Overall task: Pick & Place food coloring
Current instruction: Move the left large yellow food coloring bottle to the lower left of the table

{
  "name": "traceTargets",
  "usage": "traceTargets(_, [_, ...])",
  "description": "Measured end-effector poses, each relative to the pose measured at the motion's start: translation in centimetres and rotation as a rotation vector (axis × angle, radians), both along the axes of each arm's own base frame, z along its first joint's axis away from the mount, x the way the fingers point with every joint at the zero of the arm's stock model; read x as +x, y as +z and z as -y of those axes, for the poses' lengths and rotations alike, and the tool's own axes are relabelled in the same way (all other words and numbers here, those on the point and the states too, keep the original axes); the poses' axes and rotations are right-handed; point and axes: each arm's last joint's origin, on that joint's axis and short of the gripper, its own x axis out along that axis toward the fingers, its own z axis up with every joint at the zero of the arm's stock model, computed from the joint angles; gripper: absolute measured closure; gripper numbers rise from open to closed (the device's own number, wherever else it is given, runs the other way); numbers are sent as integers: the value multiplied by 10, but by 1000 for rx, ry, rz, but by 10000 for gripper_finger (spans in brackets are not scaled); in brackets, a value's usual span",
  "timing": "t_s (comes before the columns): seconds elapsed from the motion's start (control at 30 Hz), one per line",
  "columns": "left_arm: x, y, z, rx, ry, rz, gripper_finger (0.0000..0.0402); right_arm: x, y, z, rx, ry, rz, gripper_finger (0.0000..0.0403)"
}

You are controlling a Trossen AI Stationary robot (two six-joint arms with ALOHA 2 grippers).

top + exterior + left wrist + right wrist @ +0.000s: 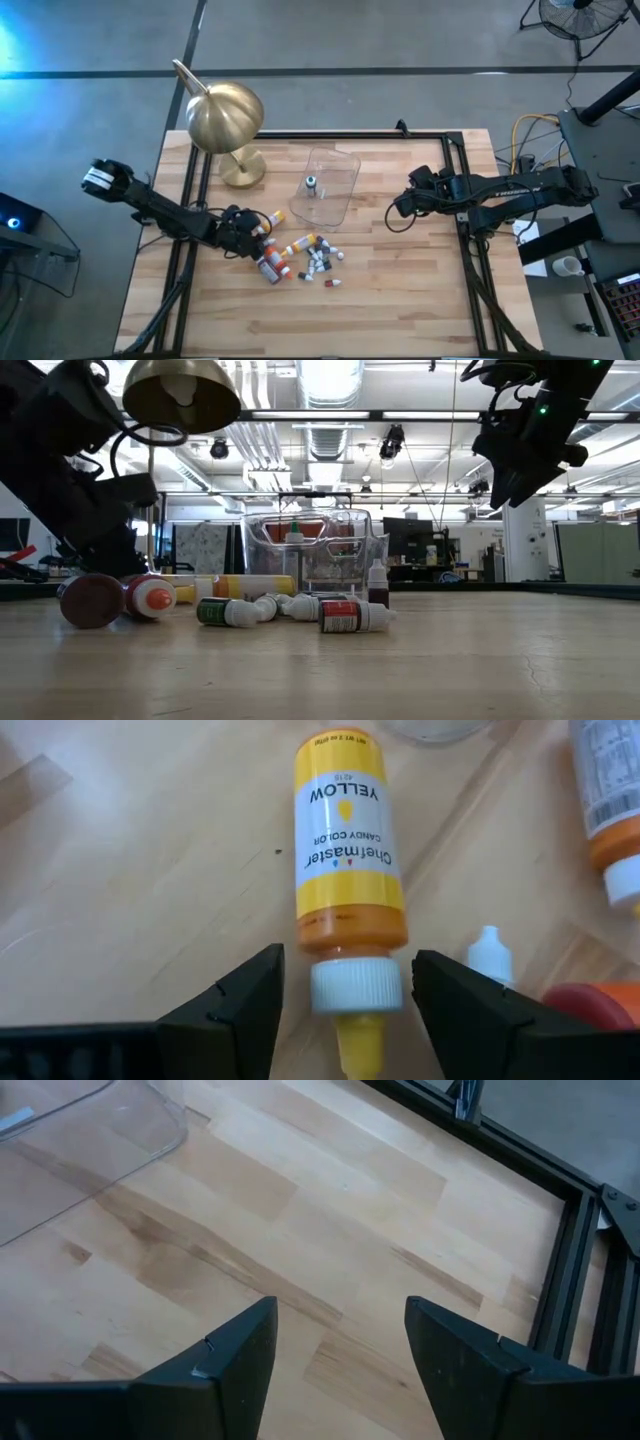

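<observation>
Wooden table point(400, 300) has the brass dome lamp point(226, 118) at the far left and a clear tub point(335, 190) mid-table with one little bottle point(312, 183) standing in it, the other food coloring bottles point(315, 258) scattered just near of it. Right gripper point(397, 210) hangs right of the tub, fingers spread over bare wood. Left gripper point(345, 995) sits low at the pile's left edge, fingers spread either side of the white cap on a yellow bottle point(347, 850), not pinching it yet

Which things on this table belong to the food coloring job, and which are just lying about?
Part of the job:
- yellow bottle, between the open left gripper fingers
- loose food coloring bottles
- clear tub, one bottle inside

Just lying about:
- brass lamp
- right gripper, open, holding nothing
</observation>
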Motion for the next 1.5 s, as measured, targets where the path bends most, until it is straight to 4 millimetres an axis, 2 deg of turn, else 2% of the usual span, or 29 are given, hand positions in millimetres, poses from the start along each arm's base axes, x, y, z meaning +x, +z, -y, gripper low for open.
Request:
traceTargets(0.17, [6,-4,0,3,13,-4,233,0,0,0,0,0,0,188])
traceTargets(0.33, [10,0,1,-9,12,-3,283,0,0,0,0,0,0,188])
traceTargets(0.47, [15,12,2,-36,19,-33,308,0,0,0,0,0,0,188])
traceTargets(0.57, [21,37,4,-45,11,-95,308,0,0,0,0,0,0,188])
traceTargets(0.73, [26,99,2,-42,6,-259,308,0,0,0,8,-24,19,188])
traceTargets(0.83, [26,127,-6,-165,-28,-381,308,0,0,2,34,-67,46,188])
traceTargets(0.93, [23,142,-14,-389,-64,-468,306,0,-1,6,64,-110,65,188])
traceTargets(1.03, [21,144,-15,-670,-117,-531,305,0,-1,11,91,-135,71,188])
traceTargets(1.13, [14,135,-10,-833,-116,-644,304,-1,-1,14,106,-149,73,188])
traceTargets(1.3, [4,110,2,-940,-64,-858,303,0,-1,13,118,-161,86,188])
traceTargets(1.5, [0,91,23,-1055,-62,-1056,302,0,-2,13,129,-166,91,188])
